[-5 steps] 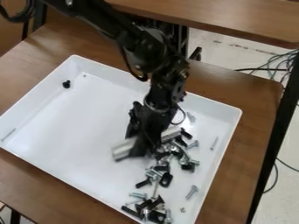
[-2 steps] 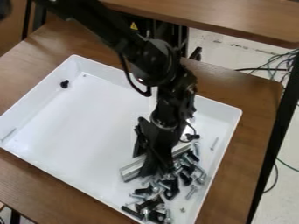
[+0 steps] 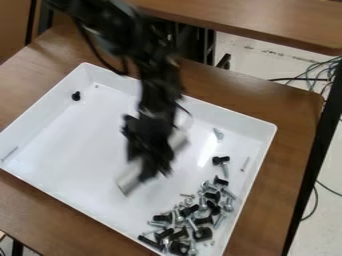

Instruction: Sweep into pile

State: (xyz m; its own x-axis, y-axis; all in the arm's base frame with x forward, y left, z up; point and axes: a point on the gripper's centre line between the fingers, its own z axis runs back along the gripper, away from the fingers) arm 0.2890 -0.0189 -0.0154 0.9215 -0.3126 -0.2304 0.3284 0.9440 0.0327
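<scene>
Over the middle of the white tray (image 3: 73, 145), the robot's black fingers (image 3: 155, 167) are squeezing a blurry silver bar (image 3: 130, 181). Lots of screws and black bits (image 3: 180, 217) lie in a messy heap at the corner near me. One black piece (image 3: 76, 96) sits alone by the back corner. The tray is on the brown tabletop (image 3: 294, 110).

Surface (image 3: 294, 107) brown, wood-grained, its far right corner rounded. Beyond its far edge — a second wooden top (image 3: 254, 16), same brown. Pale floor (image 3: 250, 65) to the right, with dark scuffs. Tangled cables (image 3: 319, 72) lie there, near the surface's far right corner. Black post (image 3: 319, 145) slants along the right edge — brown panel (image 3: 12, 27) upper left.
</scene>
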